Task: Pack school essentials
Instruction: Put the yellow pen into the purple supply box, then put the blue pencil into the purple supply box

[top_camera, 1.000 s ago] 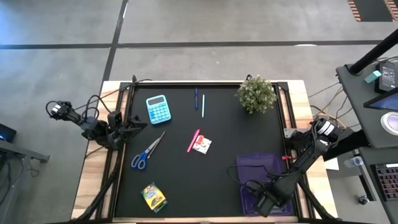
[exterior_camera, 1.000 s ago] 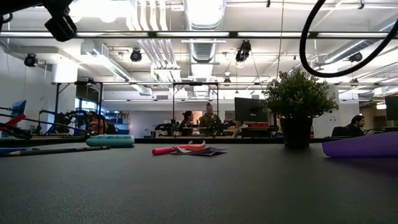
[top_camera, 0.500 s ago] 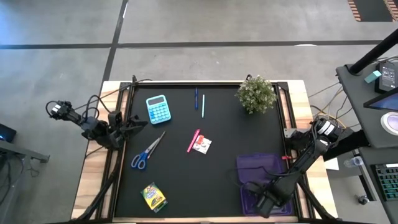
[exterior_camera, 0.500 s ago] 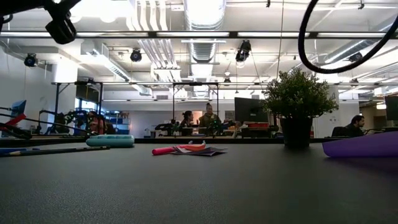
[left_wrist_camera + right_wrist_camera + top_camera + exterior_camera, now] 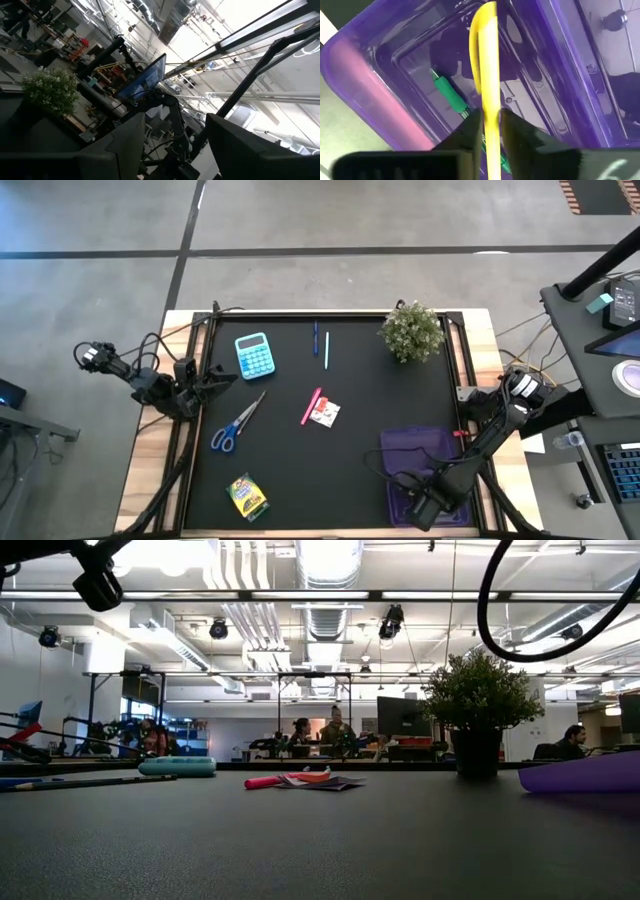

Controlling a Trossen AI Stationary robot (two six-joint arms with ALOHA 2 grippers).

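The right end effector point(image 5: 489, 131) hangs over the open purple case point(image 5: 360, 95) at the counter's near right corner, its 2 fingers point(image 5: 465, 132) close around a yellow pen point(image 5: 487, 75) whose tip points down into the case, where a green pen point(image 5: 448, 92) already lies. This looks like the drop-off step: the pen needs releasing fully, then the arm must fetch the pink marker point(image 5: 311, 406), packet point(image 5: 324, 413), scissors point(image 5: 236, 423) or crayon box point(image 5: 246, 497) out on the counter. The left end effector point(image 5: 170, 145) waits spread apart at the left edge.

Right claw point(image 5: 490, 131): fingers on either side of yellow pen point(image 5: 487, 65), over the case.
Yellow pen: extends from claw toward 12 o'clock.
Purple case point(image 5: 365, 105): translucent, open.
Green pen point(image 5: 449, 94): lying inside case, at yellow pen's 9 o'clock side.
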